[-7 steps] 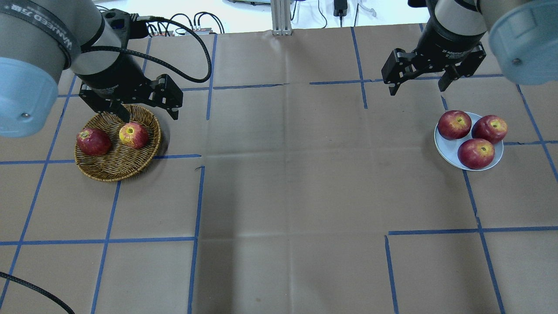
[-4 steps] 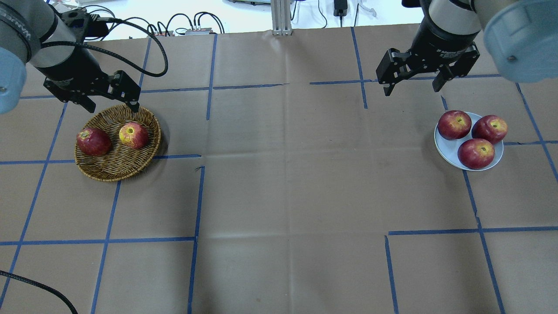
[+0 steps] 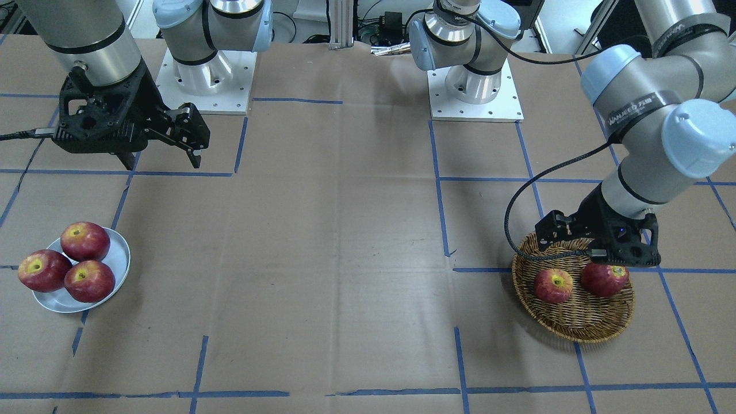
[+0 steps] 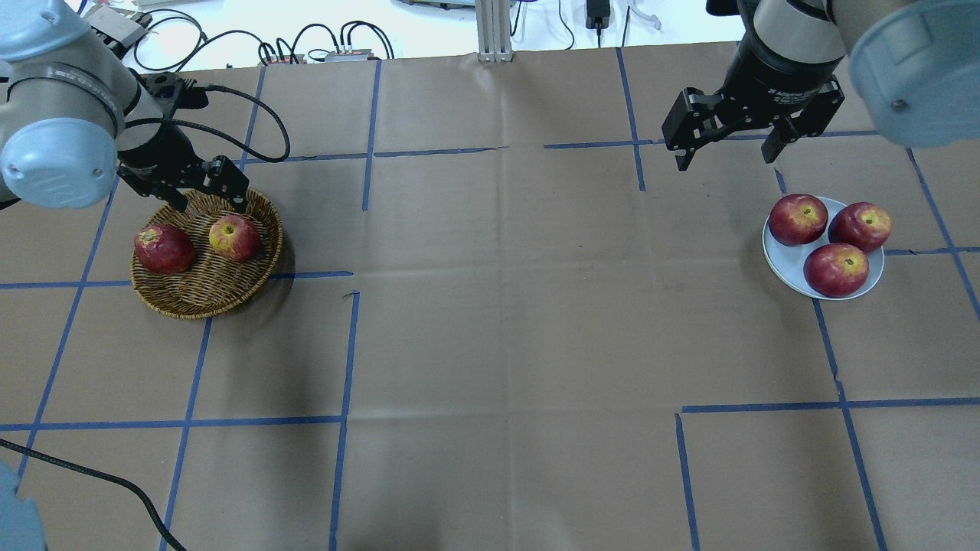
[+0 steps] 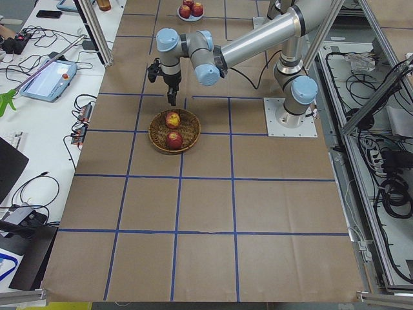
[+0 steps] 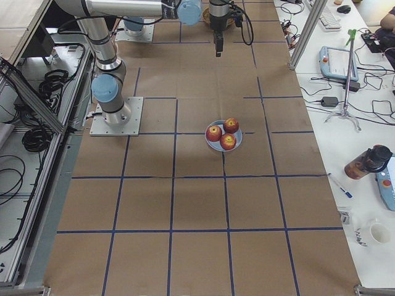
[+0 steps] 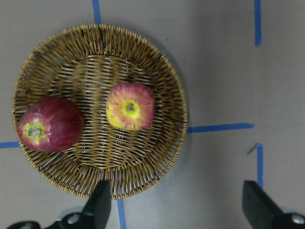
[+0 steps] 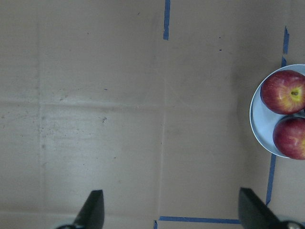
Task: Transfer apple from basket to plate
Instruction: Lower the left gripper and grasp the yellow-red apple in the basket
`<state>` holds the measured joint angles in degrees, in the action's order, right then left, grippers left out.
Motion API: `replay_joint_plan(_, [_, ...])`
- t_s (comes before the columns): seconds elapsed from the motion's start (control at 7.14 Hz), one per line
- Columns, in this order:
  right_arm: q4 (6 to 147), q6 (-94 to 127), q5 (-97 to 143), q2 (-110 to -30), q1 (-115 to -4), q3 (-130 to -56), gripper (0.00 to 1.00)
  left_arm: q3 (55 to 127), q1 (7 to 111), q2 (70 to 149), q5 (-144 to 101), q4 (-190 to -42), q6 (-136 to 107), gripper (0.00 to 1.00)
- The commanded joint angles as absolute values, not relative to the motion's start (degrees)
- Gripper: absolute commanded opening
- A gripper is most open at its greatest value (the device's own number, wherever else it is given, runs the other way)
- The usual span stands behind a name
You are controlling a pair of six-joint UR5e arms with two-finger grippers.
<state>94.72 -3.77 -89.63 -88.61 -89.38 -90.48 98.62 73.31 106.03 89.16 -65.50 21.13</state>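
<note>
The pale apple (image 4: pixel 234 237) with a yellow stem patch lies in the wicker basket (image 4: pixel 200 304), on the side nearer the table's middle. It shows in the left wrist view (image 7: pixel 130 106) and the front view (image 3: pixel 554 285). My left gripper (image 4: pixel 212 203) hangs open and empty above the basket's edge, clear of the apple; in the left wrist view (image 7: pixel 176 206) its fingers stand wide apart. The white-grey plate (image 4: pixel 790 268) at the right holds three dark red apples. My right gripper (image 4: pixel 725 159) is open and empty, above the table beyond the plate.
A darker red apple (image 4: pixel 163 249) lies in the basket beside the pale one. The plate's rim (image 8: pixel 256 128) shows at the right edge of the right wrist view. Blue tape lines cross the brown paper table cover. Cables run along the far edge.
My left gripper has dropped lower towards the basket's edge and stays open. My right gripper shifted slightly and stays open. The apples have not moved.
</note>
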Motion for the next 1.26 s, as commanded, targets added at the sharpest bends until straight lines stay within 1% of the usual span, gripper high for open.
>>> replay_joint_plan(0.0, [94.7,-3.8,-89.6,-88.7,-89.4,-90.5,1.00,102.6,71.3,109.6,88.9,-55.5,21.2,0.95])
replay_joint_plan(0.14, [94.7,-3.8,-89.6,-88.6,-89.4,-90.6,1.00,101.9,71.3,111.8,88.9,-54.0,21.3,0.95])
replay_joint_plan(0.28, [94.7,-3.8,-89.6,-88.5,-89.3,-90.6,1.00,101.9,71.1,112.2,88.9,-53.9,21.3,0.95])
replay_joint_plan(0.7, [94.7,-4.0,-89.6,-88.4,-89.3,-90.6,1.00,103.4,71.0,114.9,89.0,-51.8,21.2,0.95])
replay_joint_plan(0.84, [94.7,-4.0,-89.6,-88.6,-89.4,-90.7,1.00,103.5,70.8,115.0,89.1,-51.7,21.2,0.87])
replay_joint_plan(1.12, [94.7,-4.0,-89.6,-88.5,-89.3,-90.7,1.00,103.4,70.8,114.9,89.1,-51.5,21.4,0.51])
